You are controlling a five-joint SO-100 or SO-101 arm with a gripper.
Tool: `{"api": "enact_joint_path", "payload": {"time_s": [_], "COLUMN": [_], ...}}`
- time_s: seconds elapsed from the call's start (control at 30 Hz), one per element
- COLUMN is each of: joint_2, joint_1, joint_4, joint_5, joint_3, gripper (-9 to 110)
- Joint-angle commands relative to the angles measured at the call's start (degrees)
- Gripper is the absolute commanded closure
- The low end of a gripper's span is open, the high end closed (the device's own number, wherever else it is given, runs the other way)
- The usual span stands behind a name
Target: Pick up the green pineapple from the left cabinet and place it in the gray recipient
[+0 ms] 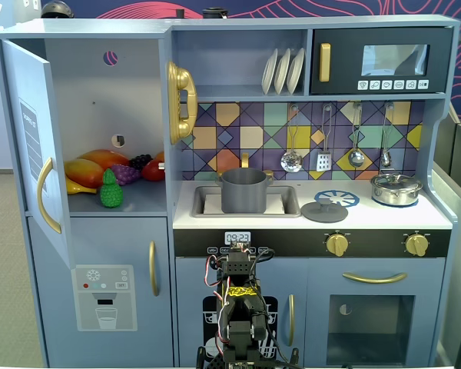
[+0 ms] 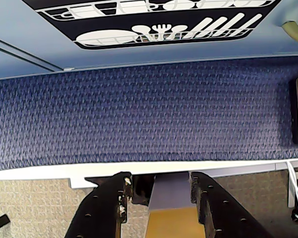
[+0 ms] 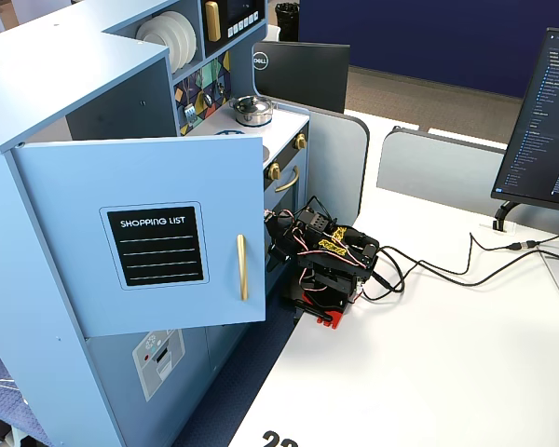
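**Arm folded low, pineapple on the shelf**

The tall light blue-gray left cabinet [image 1: 107,115] stands with its door swung wide. The dark gray cylindrical pot [image 1: 243,191] sits in the sink. The bright green bumpy toy pineapple [image 1: 111,190] stands upright at the shelf's front edge — beside other fruit. The black two-finger gripper [image 2: 159,193] points downward, fingers parted — holding nothing.

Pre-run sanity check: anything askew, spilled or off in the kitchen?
Nothing spilled or damaged. The left cabinet door is open, with the green pineapple upright at the shelf front. The gray recipient sits in the sink; a flat lid lies loose beside it. The arm is folded low.
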Motion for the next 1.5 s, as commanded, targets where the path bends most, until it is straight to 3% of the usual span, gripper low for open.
{"api": "enact_joint_path", "payload": {"time_s": [0.0, 0.47, 0.6, 0.73, 0.83, 1.03, 1.47], "joint_2": [-0.3, -0.4, -0.8, -6.8, -16.6, -29.6, -40.9], "joint_1": [3.8, -0.4, -13.5, -28.1, -35.2, -40.7, -43.8], "joint_4": [9.7, 8.3, -7.7, -51.8, -68.2, -72.7, -83.0], "joint_5": [0.5, -1.8, 2.1, 7.1, 2.9, -0.3, -1.1], "joint_3": [1.1, 1.1, -1.1, -3.1, -13.4, -33.8, -38.5], "gripper": [101, 101, 101, 101, 101, 98, 77]}}
